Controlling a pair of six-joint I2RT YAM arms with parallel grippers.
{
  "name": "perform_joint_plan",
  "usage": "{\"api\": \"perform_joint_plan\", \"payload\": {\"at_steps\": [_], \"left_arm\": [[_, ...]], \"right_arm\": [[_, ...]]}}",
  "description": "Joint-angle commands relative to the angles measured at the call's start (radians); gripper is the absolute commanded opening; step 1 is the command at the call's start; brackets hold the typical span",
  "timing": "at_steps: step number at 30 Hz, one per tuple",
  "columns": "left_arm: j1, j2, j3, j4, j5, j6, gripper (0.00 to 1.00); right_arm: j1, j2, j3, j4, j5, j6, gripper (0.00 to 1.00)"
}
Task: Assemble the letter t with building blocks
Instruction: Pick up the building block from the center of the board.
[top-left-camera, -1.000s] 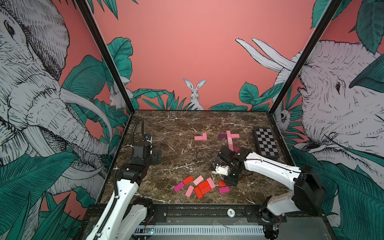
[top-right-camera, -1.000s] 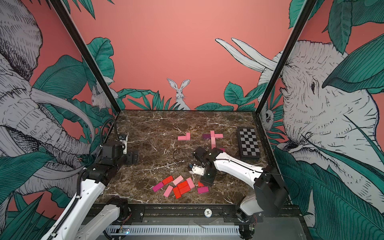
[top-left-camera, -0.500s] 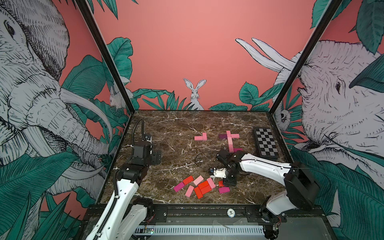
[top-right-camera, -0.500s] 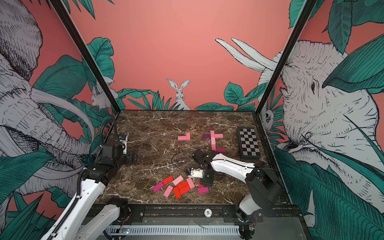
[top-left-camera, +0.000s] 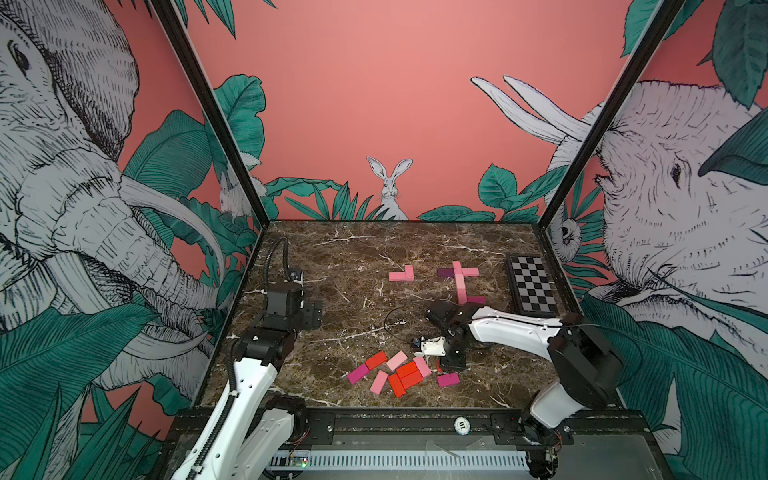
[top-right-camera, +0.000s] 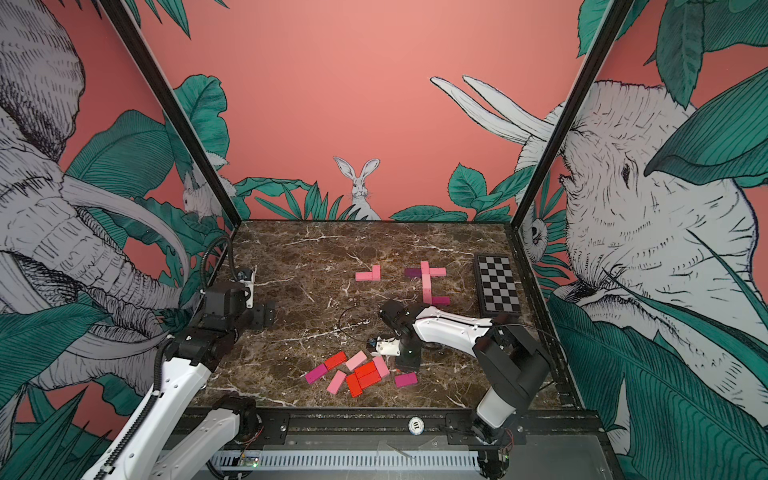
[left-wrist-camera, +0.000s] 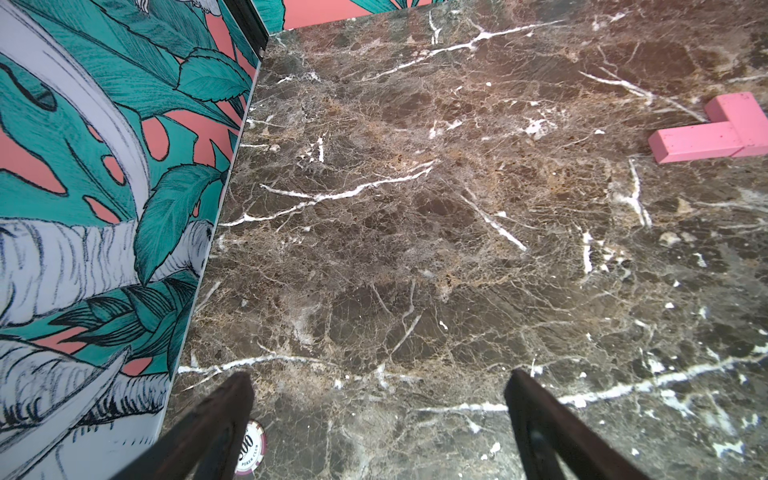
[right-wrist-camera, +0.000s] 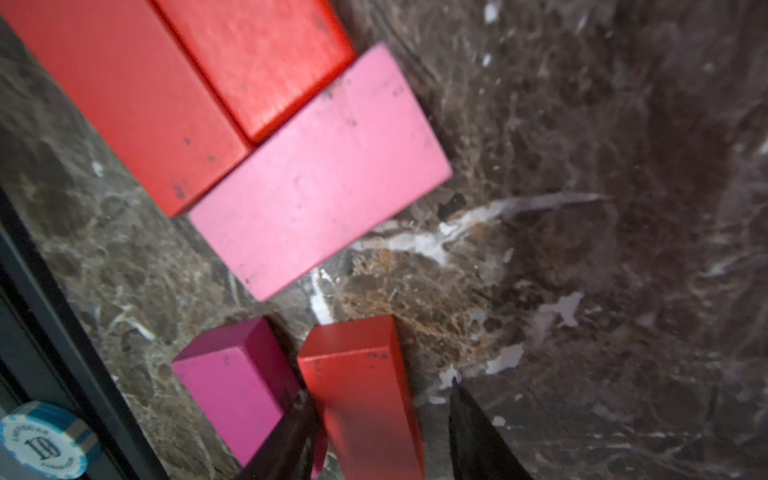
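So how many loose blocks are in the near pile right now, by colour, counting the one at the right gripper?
Red blocks: 5, one of them inside the right gripper
Light pink blocks: 3
Magenta blocks: 2
Total: 10

Left arm is waiting at 9 o'clock; right arm is crouching at 5 o'clock.

The left arm (top-left-camera: 249, 374) is standing folded at the 9 o'clock edge, holding the left gripper (top-left-camera: 311, 314) aloft and pointing it down and toward 12 o'clock, jaws spread wide. The right arm (top-left-camera: 511, 328) is lying low, its forearm pointing toward 9 o'clock and its wrist bent downward. The right gripper (top-left-camera: 451, 368) is aiming straight down, jaws parted around a red block (right-wrist-camera: 361, 407), a gap showing beside one finger.
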Motion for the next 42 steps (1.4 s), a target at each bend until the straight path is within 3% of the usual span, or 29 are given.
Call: {"api": "perform_joint_plan", "payload": {"at_steps": [1, 7, 21, 27, 33, 42], "left_arm": [[0.002, -0.004, -0.008, -0.016, -0.012, 0.002, 0.97], [0.002, -0.003, -0.008, -0.016, -0.012, 0.003, 0.97], [0.002, -0.007, -0.008, -0.015, -0.013, 0.004, 0.97], [0.002, -0.008, -0.008, -0.007, -0.008, 0.008, 0.97], [0.002, -0.016, -0.010, -0.008, -0.010, 0.010, 0.97], [0.002, -0.044, -0.019, 0.002, -0.002, 0.007, 0.97]], "right_arm": [[0.007, 0.002, -0.004, 0.001, -0.004, -0.017, 0.50], [0.012, 0.001, -0.010, 0.014, 0.035, -0.013, 0.48], [0.013, 0.025, 0.016, 0.017, 0.081, -0.014, 0.21], [-0.044, -0.016, 0.071, 0.036, 0.062, -0.120, 0.15], [-0.161, 0.054, 0.295, -0.024, 0.061, -0.254, 0.13], [-0.243, 0.259, 0.633, -0.094, 0.047, -0.434, 0.13]]}}
